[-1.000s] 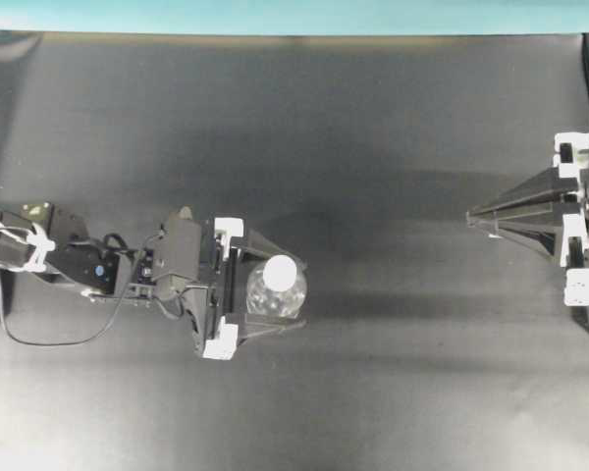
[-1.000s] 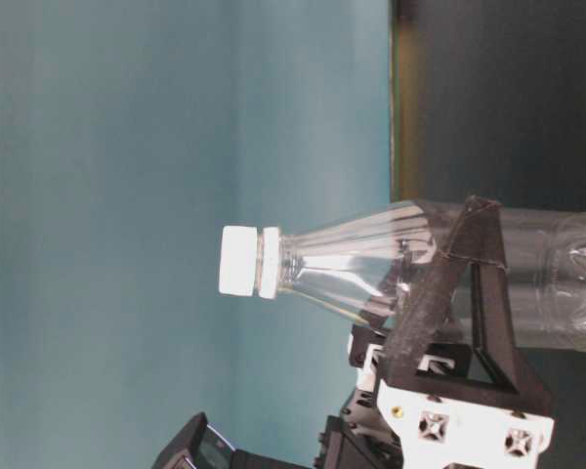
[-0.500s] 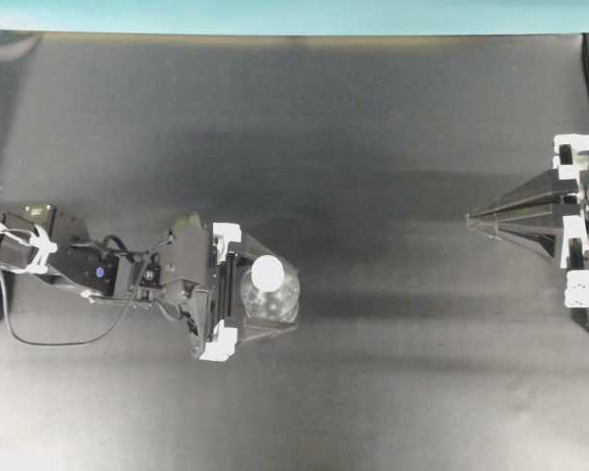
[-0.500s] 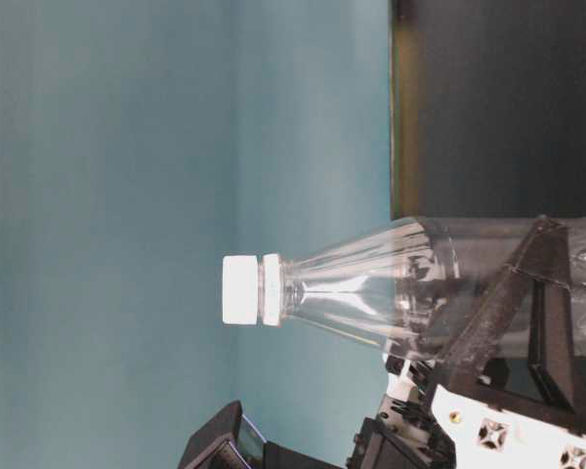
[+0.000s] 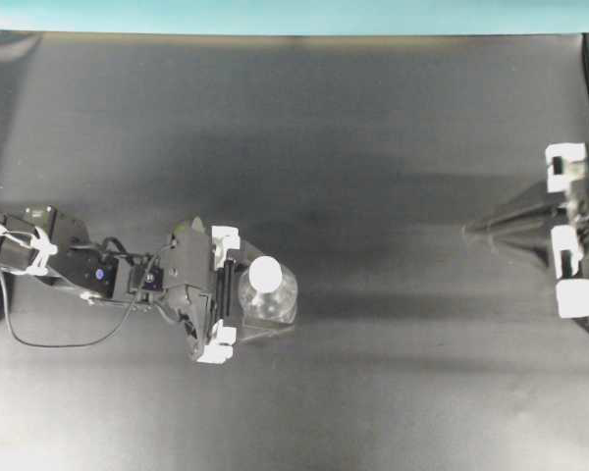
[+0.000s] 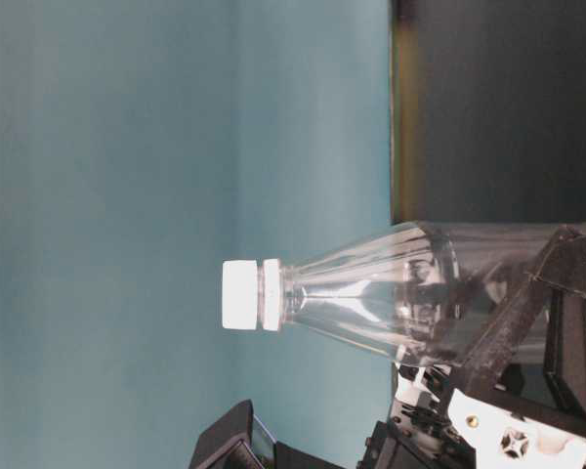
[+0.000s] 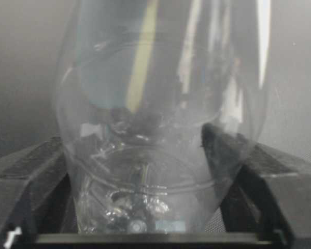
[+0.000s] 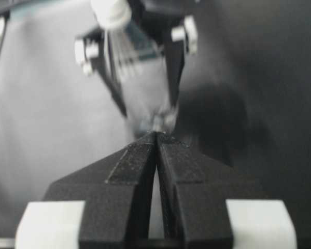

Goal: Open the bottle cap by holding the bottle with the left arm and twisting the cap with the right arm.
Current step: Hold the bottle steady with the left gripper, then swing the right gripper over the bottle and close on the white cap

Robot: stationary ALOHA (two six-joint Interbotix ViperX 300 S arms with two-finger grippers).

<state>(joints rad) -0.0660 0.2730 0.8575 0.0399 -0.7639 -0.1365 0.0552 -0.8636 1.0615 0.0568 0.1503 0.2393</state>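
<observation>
The clear bottle [image 5: 271, 302] stands upright on the black table, left of centre, with its white bottle cap [image 5: 266, 273] on top. My left gripper [image 5: 289, 294] holds the bottle low on its body, one finger on each side. In the left wrist view the bottle [image 7: 160, 104] fills the gap between the black fingers [image 7: 36, 166]. The table-level view shows the cap [image 6: 239, 294] free above the grip. My right gripper [image 5: 468, 230] is shut and empty at the far right, pointing at the bottle [image 8: 140, 67] from a distance.
The black tabletop [image 5: 373, 118] stretches between the two arms. A teal strip [image 5: 275, 15] runs along the far edge. The left arm's loose black cable [image 5: 39, 339] lies on the table at the left.
The left gripper's fingers have closed in from wide open onto the bottle's sides, lower on the body. The right gripper has shifted slightly, still shut.
</observation>
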